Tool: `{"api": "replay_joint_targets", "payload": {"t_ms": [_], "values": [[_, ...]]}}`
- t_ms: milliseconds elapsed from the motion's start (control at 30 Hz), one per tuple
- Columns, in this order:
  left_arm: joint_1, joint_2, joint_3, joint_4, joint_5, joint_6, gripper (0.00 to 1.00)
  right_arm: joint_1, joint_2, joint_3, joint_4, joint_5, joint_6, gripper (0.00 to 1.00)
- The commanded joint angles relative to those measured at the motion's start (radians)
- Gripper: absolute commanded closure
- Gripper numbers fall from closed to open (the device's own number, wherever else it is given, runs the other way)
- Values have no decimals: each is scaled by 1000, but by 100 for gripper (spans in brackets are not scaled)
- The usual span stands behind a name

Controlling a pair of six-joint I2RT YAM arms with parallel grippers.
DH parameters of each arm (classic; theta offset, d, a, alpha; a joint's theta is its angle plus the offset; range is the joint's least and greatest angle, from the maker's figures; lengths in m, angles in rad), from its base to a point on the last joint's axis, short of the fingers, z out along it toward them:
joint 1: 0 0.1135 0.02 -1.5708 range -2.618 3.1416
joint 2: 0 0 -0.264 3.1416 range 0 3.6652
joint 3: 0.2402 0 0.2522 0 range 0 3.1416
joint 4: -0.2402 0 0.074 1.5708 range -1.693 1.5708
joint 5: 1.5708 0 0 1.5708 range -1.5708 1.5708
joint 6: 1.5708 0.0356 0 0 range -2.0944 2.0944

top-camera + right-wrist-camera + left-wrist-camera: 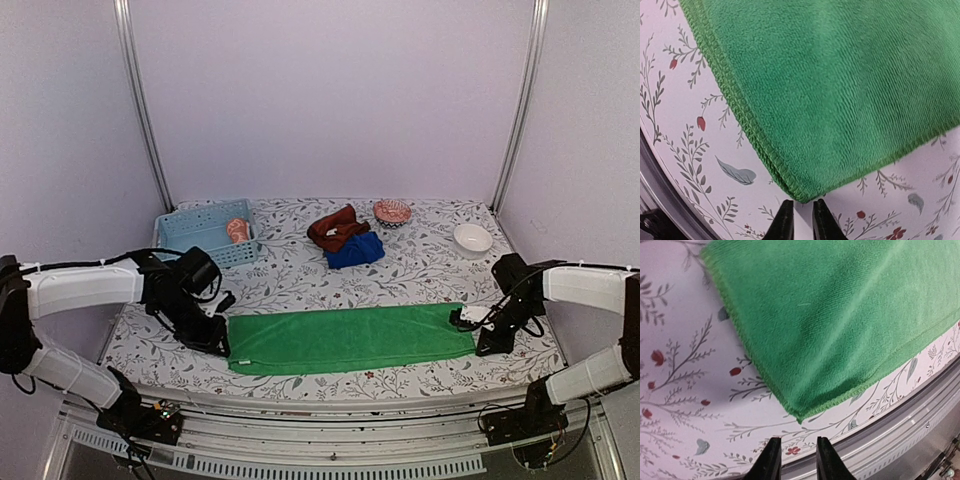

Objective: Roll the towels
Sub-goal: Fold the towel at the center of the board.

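Observation:
The green towel [350,338] lies flat on the floral table cover as a long folded strip near the front edge. My left gripper [222,345] sits just off its left near corner, jaws a little apart and empty; in the left wrist view the gripper [796,455] is a short way back from the green corner [840,315]. My right gripper [478,340] is at the right near corner. In the right wrist view it [803,217] shows a narrow gap with the towel corner [840,90] just ahead of the tips, not gripped. A rust-brown towel [337,228] lies crumpled on a blue towel [355,250] at the back. An orange patterned towel [238,230] sits in the basket.
A light blue slotted basket [205,235] stands at the back left. A red-patterned bowl [392,211] and a white bowl [472,238] are at the back right. The table's metal front rail [900,430] runs close in front of the left gripper.

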Motion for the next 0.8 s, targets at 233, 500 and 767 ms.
{"api": "replay_joint_targets", "payload": {"t_ms": [233,500,767], "values": [[-12,-190,167,2,-228,33,61,-10,-229,59,134,-55,28,51],[-6,-292,171,336,-437,96,8,-10,-72,412,114,-163,277,50],[121,-279,-5,390,-223,-147,44,-7,116,498,5,-250,322,42]]}}
